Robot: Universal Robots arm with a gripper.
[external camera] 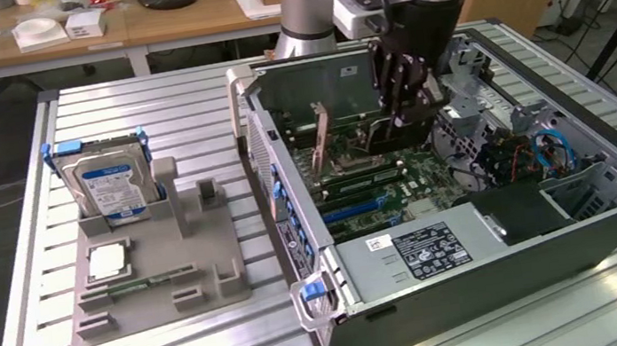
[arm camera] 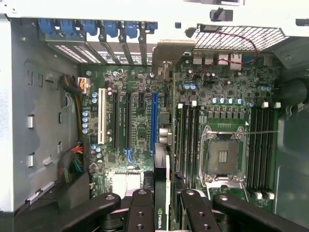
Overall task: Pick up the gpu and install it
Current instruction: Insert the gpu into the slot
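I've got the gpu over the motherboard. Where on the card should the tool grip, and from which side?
Grip the gpu by its upper long edge, from straight above, fingers flat on both faces, as the tool holds it. The card stands on edge over the motherboard, leaving its lower edge and end bracket free.

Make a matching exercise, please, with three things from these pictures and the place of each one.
1. thin dark gpu card
2. silver hard drive with blue rails
3. long blue plastic slot

a. on the green motherboard
b. held by the black gripper, above the board
c. upright in the grey plastic holder

Pairs: 1-b, 2-c, 3-a.
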